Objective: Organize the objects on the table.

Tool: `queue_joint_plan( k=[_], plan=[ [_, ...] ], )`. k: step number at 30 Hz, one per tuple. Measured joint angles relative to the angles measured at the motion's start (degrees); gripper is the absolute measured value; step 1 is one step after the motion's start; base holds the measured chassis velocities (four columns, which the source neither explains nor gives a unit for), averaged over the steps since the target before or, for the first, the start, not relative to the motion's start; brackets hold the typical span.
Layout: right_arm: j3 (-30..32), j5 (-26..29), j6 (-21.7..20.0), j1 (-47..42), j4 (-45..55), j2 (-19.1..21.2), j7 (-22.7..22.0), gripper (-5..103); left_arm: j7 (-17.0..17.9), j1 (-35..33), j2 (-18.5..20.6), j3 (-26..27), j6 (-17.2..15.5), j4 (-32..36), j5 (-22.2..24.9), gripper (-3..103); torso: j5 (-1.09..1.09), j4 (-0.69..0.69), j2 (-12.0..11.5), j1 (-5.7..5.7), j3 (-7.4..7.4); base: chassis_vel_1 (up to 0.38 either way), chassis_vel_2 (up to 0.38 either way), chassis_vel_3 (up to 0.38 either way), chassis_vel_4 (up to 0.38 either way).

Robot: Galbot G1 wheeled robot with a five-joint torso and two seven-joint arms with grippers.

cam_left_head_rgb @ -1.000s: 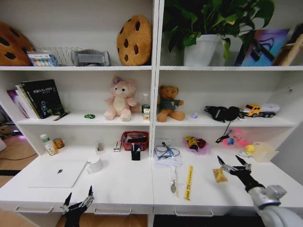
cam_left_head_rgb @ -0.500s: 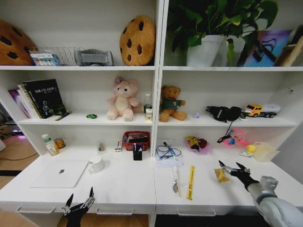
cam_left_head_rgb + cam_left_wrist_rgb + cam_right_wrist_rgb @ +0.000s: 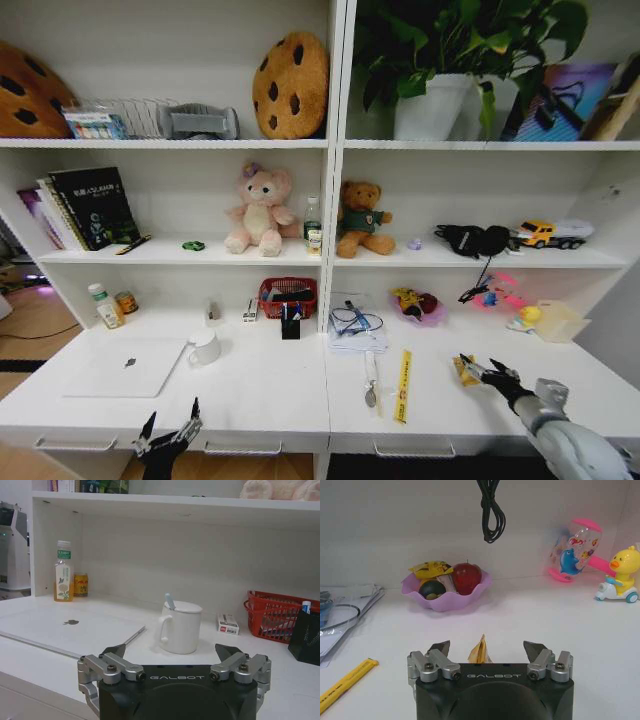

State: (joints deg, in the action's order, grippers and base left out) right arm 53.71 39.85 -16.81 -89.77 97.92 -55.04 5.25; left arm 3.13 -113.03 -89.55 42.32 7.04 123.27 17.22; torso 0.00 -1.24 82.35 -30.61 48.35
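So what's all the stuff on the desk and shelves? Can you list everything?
Laptop: one, silver, closed, desk's left side.
Mug: one, white, beside the laptop.
Basket: one, red, middle back of desk.
Ruler: one, yellow, right half of desk.
Snack packet: one, yellow, between the right hand's fingers.
Bowl: one, purple, holding fruit and a snack.
Duck toy: one, yellow, far right of desk.
Plush toys: two, pink and brown, middle shelf.
Cookie cushions: two, brown, top shelf.
Plant: one, green, white pot, top shelf.
Left hand: open, at desk's front edge.
Right hand: open, low over the desk.
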Motion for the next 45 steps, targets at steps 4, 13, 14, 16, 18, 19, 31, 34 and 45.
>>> queue_joint_plan(
  k=[4,13,14,16,18,19,31,34,45],
  plan=[
    [-0.8,-0.9,0.1,0.7,-1.2,0.0,0.4,75,0.0,0.0,0.2,0.0,-0.1,0.0,0.0,98,0.00,0.00,0.0,0.00,0.00,0.000,0.000,0.000,0.000],
    [-1.9,-0.9,0.4,1.5,-2.5,-0.1,1.1,42,0.1,0.1,0.6,0.7,-0.3,-0.1,0.6,98,0.00,0.00,0.0,0.01,0.00,0.000,0.000,0.000,0.000],
    [-1.9,-0.8,0.4,1.6,-2.6,-0.1,1.2,36,0.1,0.1,0.4,0.7,-0.2,-0.1,0.5,98,0.00,0.00,0.0,0.01,0.00,0.000,0.000,0.000,0.000],
    [-2.0,-0.8,0.4,1.8,-2.7,-0.1,1.2,30,0.1,0.1,0.3,0.6,-0.2,-0.2,0.5,98,0.00,0.00,0.0,0.00,0.00,0.000,0.000,0.000,0.000],
    [-2.2,-0.7,0.5,2.1,-2.8,0.0,1.3,25,0.1,0.1,0.1,0.4,-0.2,-0.2,0.3,98,0.00,0.01,0.0,0.01,0.00,0.000,0.000,0.000,0.000],
    [-2.2,-0.7,0.6,2.3,-3.0,0.0,1.4,20,0.1,0.1,0.0,0.3,-0.2,-0.2,0.2,98,0.00,0.00,0.0,0.01,0.00,0.000,0.000,0.000,0.000],
    [-0.8,0.9,1.3,3.3,-0.3,0.9,1.9,0,0.1,-0.2,0.0,0.4,-0.1,-0.5,0.0,98,0.00,-0.01,0.0,0.00,0.00,0.000,0.000,0.000,0.000],
    [-0.5,1.9,1.2,4.7,2.3,1.7,1.3,0,0.1,-0.3,0.0,0.4,-0.1,-0.6,-0.2,98,0.00,0.00,0.0,0.00,0.00,0.000,0.000,0.000,0.000],
    [-11.3,1.8,1.3,22.6,-6.8,3.6,-1.4,0,0.1,-1.0,0.0,0.5,-0.1,-0.2,-0.6,98,0.00,0.02,0.0,0.00,0.00,0.000,0.000,0.000,0.000]
  ],
)
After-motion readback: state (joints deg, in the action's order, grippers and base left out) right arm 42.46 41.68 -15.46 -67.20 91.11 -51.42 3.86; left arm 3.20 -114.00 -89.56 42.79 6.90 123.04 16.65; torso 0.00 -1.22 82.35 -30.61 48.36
